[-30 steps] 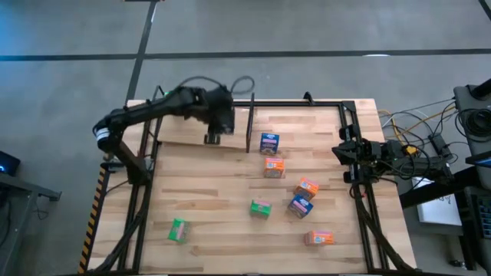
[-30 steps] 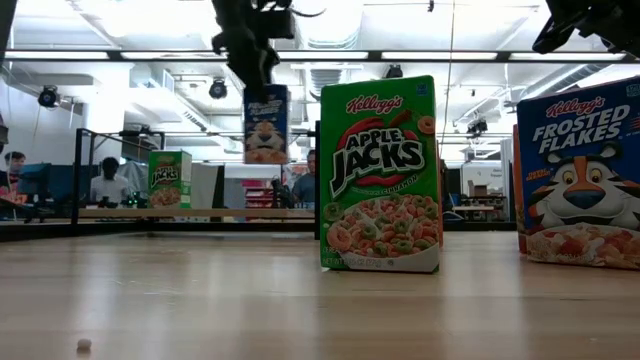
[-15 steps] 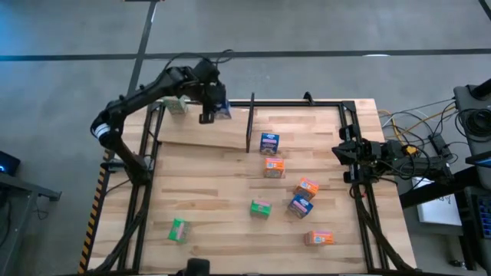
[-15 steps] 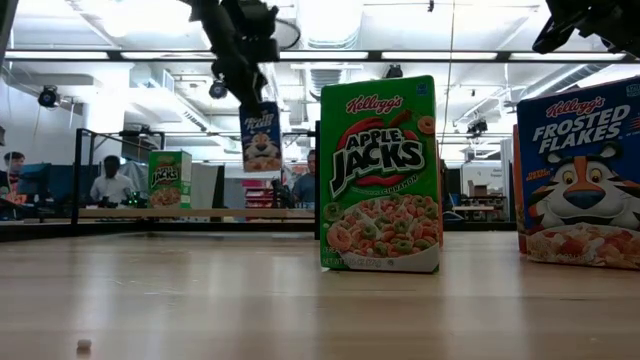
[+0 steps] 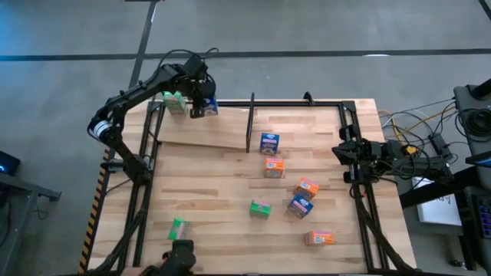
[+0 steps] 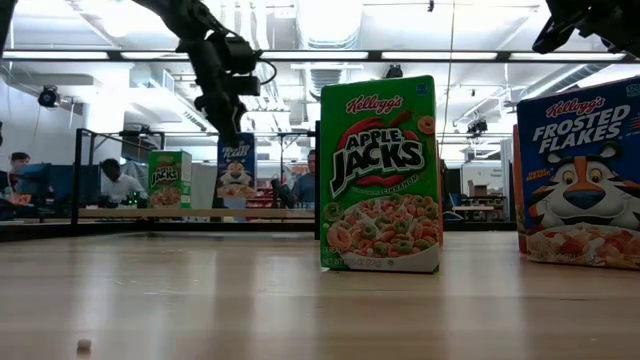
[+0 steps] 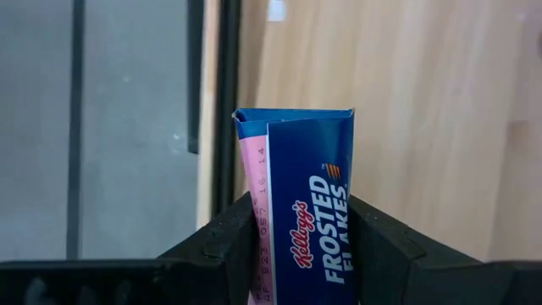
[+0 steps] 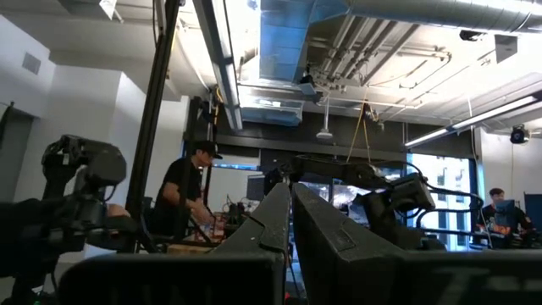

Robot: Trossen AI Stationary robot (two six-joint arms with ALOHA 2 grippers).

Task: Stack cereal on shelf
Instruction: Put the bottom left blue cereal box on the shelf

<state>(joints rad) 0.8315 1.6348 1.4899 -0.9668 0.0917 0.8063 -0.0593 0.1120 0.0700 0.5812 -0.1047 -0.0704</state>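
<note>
People beyond the table

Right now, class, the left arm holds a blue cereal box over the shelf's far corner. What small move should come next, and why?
Probably a short lowering. The left gripper is shut on the blue Frosted Flakes box, which in the low view hangs just above the shelf, beside the green box already standing there. Release should wait until it rests.

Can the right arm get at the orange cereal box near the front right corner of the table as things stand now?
Probably yes. The right tool is shut on nothing and parked at the table's right edge, and the orange box lies in the open on that side with nothing between. The left tool is busy holding a blue box at the shelf.
</note>
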